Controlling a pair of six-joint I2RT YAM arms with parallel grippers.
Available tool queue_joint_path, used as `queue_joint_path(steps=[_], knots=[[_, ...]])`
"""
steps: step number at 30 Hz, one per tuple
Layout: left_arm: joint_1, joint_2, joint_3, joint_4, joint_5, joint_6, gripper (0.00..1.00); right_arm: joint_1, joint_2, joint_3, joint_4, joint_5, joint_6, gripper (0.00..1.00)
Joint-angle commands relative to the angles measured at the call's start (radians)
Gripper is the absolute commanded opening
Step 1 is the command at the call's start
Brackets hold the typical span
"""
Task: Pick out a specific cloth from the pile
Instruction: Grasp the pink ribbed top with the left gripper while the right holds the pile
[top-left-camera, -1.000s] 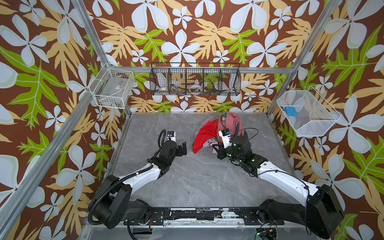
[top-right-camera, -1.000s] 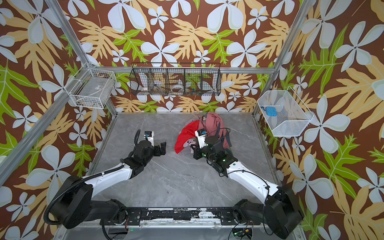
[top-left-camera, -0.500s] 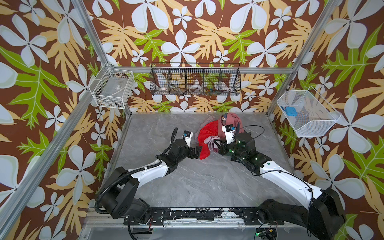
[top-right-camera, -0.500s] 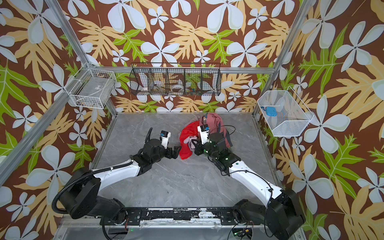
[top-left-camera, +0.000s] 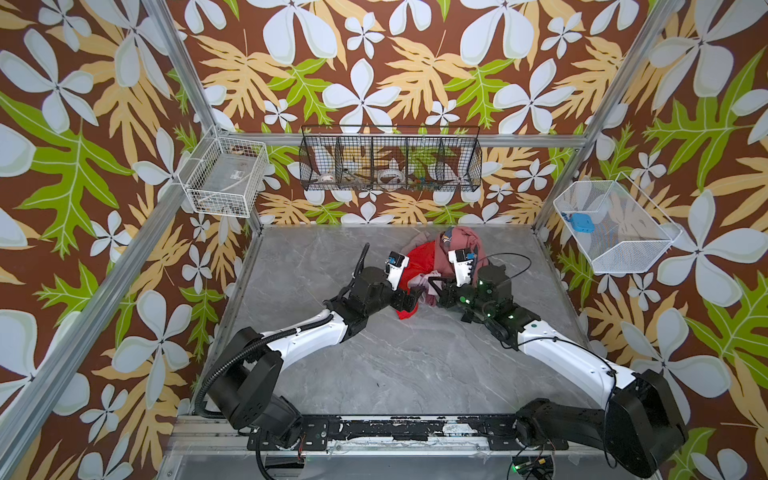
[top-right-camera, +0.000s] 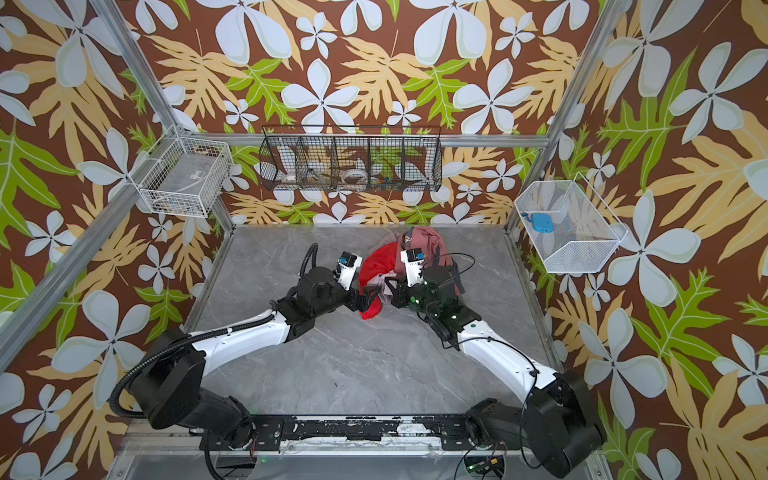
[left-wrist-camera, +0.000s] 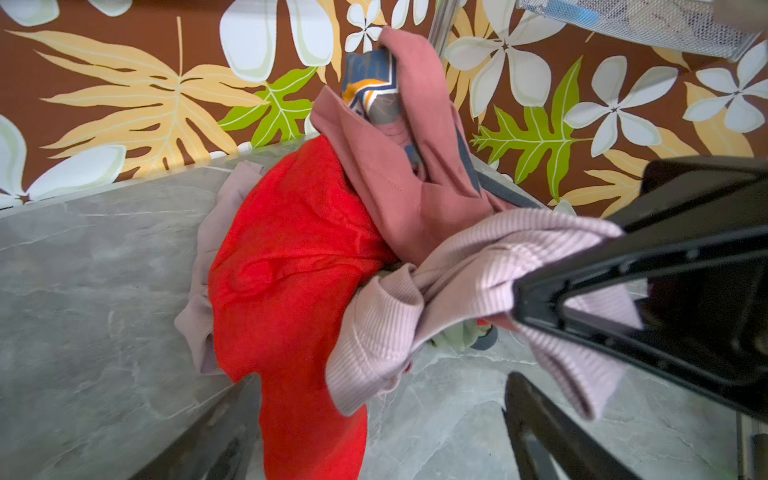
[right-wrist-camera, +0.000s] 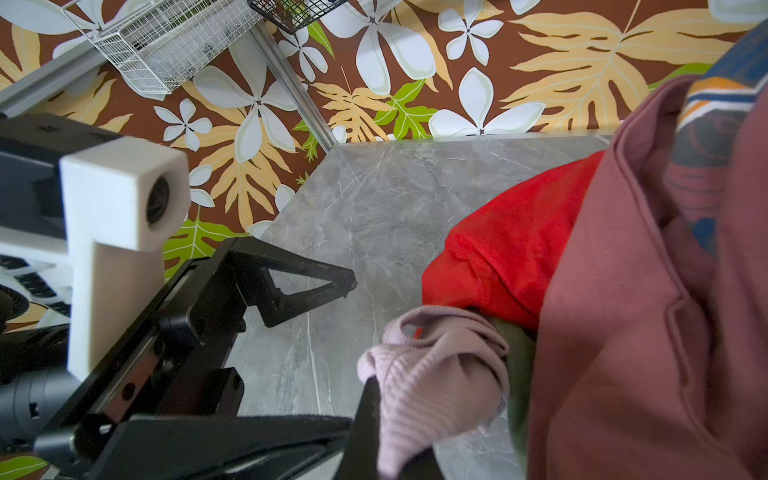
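Right gripper (top-left-camera: 434, 287) pinches the pale pink cloth (left-wrist-camera: 457, 270) tight by the pile (left-wrist-camera: 395, 166). Left gripper (top-left-camera: 409, 301) is wide open, with the red cloth (left-wrist-camera: 291, 257) below its jaws.

I have the pile (top-left-camera: 457, 245) toward the back of the surface (top-left-camera: 374, 374), a little right of centre and close to the rear wall. The cloth (top-left-camera: 417, 283) sticks out of the pile's near side, held up in front of the other garments. My left fingers (right-wrist-camera: 291, 262) sit just left of it, at the pile's near-left edge. My right fingers (left-wrist-camera: 623, 266) touch it from the right. The rear basket (top-left-camera: 390, 139) hangs on the back wall above the pile. The left basket (top-left-camera: 216, 199) hangs at the left corner post and the right basket (top-left-camera: 623, 253) on the right wall.
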Motion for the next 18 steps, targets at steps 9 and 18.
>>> queue_joint_path(steps=[9, 18], knots=[[-0.002, 0.108, 0.127, -0.090, -0.014, 0.083, 0.79, -0.040, -0.015, -0.027, 0.098, -0.070, 0.041, 0.00], [-0.010, 0.190, 0.215, -0.088, 0.042, 0.102, 0.78, -0.046, 0.007, -0.028, 0.123, -0.128, 0.065, 0.00]])
